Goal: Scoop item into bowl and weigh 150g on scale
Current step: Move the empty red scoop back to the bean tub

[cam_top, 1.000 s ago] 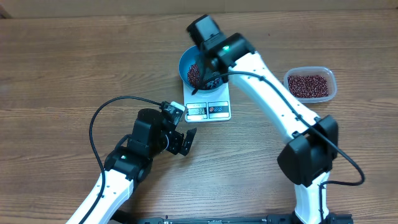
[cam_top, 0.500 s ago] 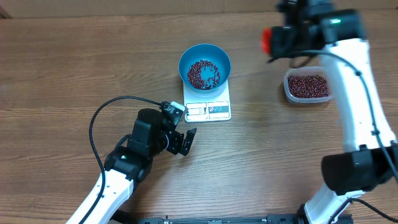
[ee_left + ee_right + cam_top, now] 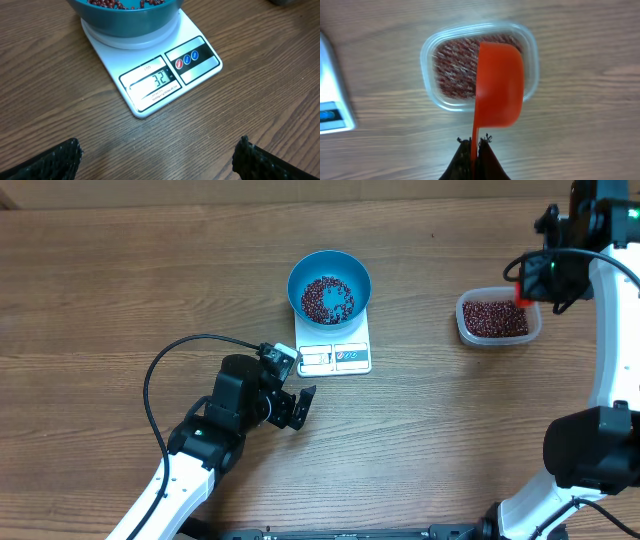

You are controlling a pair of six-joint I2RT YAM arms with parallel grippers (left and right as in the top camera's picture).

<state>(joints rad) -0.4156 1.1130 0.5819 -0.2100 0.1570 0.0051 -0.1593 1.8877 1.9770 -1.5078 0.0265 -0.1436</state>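
The blue bowl (image 3: 329,285) stands on the white scale (image 3: 336,356) with a loose layer of dark red beans (image 3: 327,298) in it. In the left wrist view the scale (image 3: 200,65) shows 32 on its display and the bowl (image 3: 127,20) fills the top edge. My left gripper (image 3: 297,408) hangs open above the table just before the scale, its fingertips (image 3: 252,157) wide apart over bare wood. At the right, my right gripper (image 3: 475,143) is shut on the handle of an orange scoop (image 3: 499,85). The scoop hangs over the clear tub (image 3: 431,55) of beans (image 3: 452,70).
The tub (image 3: 463,307) sits at the table's right, well apart from the scale. The left arm's black cable (image 3: 160,365) loops over the wood to the left. The right arm's white links (image 3: 610,330) run down the right edge.
My right arm has swung with the scoop from over the bowl rightwards to above the tub. The left arm, bowl and scale have not moved.
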